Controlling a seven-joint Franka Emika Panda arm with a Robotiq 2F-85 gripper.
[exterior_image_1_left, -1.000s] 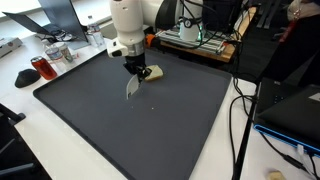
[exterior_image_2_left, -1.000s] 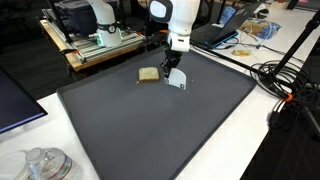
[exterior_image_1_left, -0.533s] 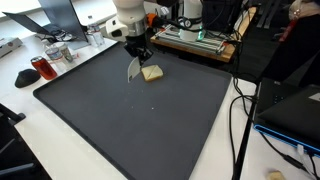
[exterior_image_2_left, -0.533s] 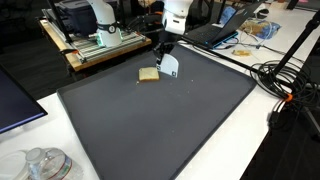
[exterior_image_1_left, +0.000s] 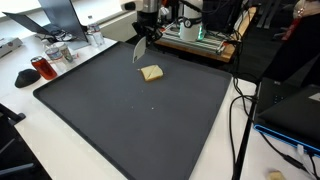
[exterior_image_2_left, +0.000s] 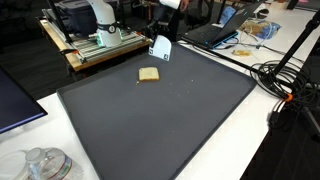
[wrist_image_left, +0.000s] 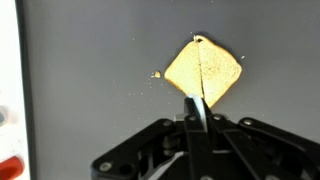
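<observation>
the gripper (exterior_image_1_left: 143, 33) hangs high over the far part of the mat (exterior_image_1_left: 150, 125), its claw pinched narrow on a thin white piece (exterior_image_1_left: 138, 50) that dangles below it. in the wrist view this piece shows edge-on between the fingers. the bread (exterior_image_1_left: 151, 72) lies flat on the mat, under the piece and well apart from it, with crumbs (wrist_image_left: 155, 75) just beside it.

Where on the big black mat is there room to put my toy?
Nearly all of the black mat is bare: everything from the yellow piece to its near edge. Crowded: the far edge, where the gripper holds a thin blade, and the cables beside the mat.
</observation>
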